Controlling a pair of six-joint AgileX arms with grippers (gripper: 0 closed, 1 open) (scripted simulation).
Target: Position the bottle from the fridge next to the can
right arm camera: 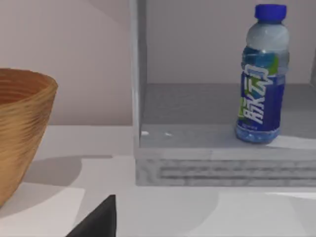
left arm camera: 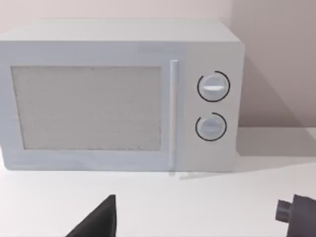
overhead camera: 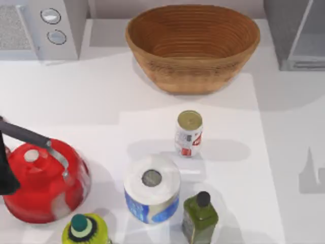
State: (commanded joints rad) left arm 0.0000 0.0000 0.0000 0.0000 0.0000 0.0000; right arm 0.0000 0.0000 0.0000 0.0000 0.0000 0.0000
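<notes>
**Inside the open fridge, the bottle stands apart from the can**

Upright on the fridge (right arm camera: 207, 148) floor stands the bottle (right arm camera: 261, 79), slim and clear-blue with a round blue cap and a blue-green label, as the right wrist view has it; the fridge is open at the front, its grey side wall rising to one side of the bottle. From above, the fridge (overhead camera: 297, 35) sits at the far right corner of the desk (overhead camera: 76, 96). The can (overhead camera: 189, 133), white with red markings and a dull gold top, stands near the middle of the desk, well apart from the fridge. Behind it is a wicker basket (overhead camera: 193, 46); in front of it a white paper roll with a blue wrapper (overhead camera: 151, 189), and just beside that roll an olive-green bottle with a black cap (overhead camera: 200, 217). A red kettle (overhead camera: 43, 180) rests at the left, with a yellow-green bottle (overhead camera: 85, 230) at the near edge. A microwave with two round dials (overhead camera: 43, 25) occupies the far left corner, and the left wrist view faces it squarely.

Of the left arm (overhead camera: 10, 152), a dark part shows at the left edge over the kettle. Whether the left hand or the right hand is apart or together, I cannot tell.
</notes>
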